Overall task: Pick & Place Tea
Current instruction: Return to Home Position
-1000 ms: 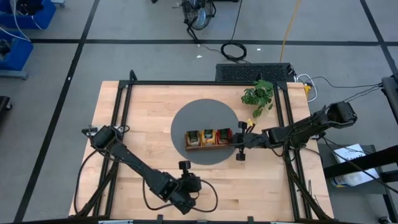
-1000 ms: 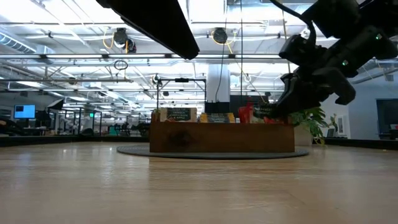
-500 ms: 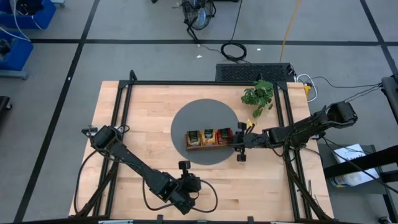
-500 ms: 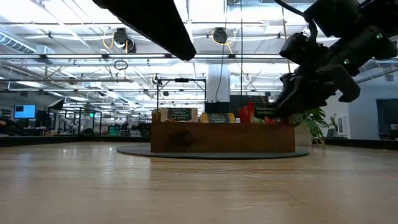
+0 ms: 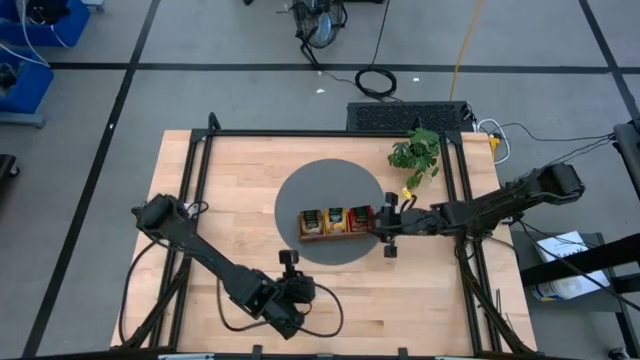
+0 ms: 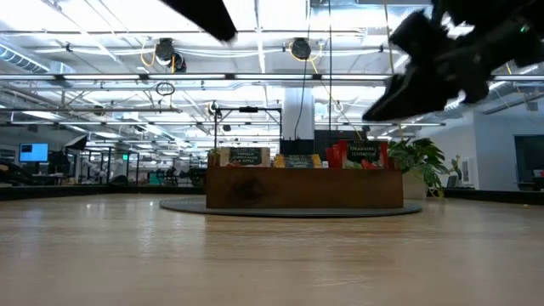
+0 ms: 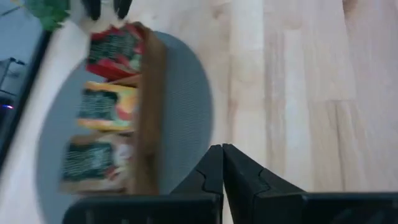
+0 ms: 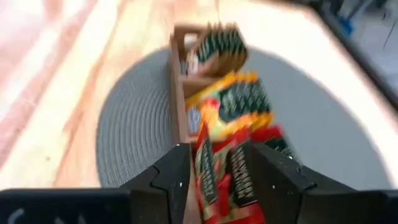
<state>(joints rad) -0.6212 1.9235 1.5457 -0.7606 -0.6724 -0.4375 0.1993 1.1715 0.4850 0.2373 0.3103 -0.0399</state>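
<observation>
in the overhead view we are finding the left claw (image 5: 289,263) moving low in the frame, a little left of centre, over the bare wood of the table (image 5: 200,180) and well apart from the tray. its own camera is showing its two dark fingers (image 7: 211,171) pressed together, with no gap and nothing between them.

moving right, a round grey mat (image 5: 330,185) is lying at the middle of the table. the long brown tray (image 5: 330,236) is sitting on the mat's lower half, running left to right across the frame. inside it, standing on edge, dark green sachets (image 5: 312,219) are filling the left compartment, orange-yellow sachets (image 5: 336,217) the middle one and red sachets (image 5: 360,215) the right one. in the low view their labels (image 6: 245,156) are sticking up above the tray's front wall.

just right of the tray's right end, the right claw (image 5: 381,226) is hovering at the mat's edge, pointing left toward the tray. in the low view it is hanging in the upper right of the frame, clearly above the tray and touching nothing. its own camera is showing its fingers (image 8: 168,171) spread apart and gripping nothing, with the red sachets showing below the gap.

farther right and higher in the overhead frame, a small green plant (image 5: 415,152) is standing near the table's upper right corner.
</observation>
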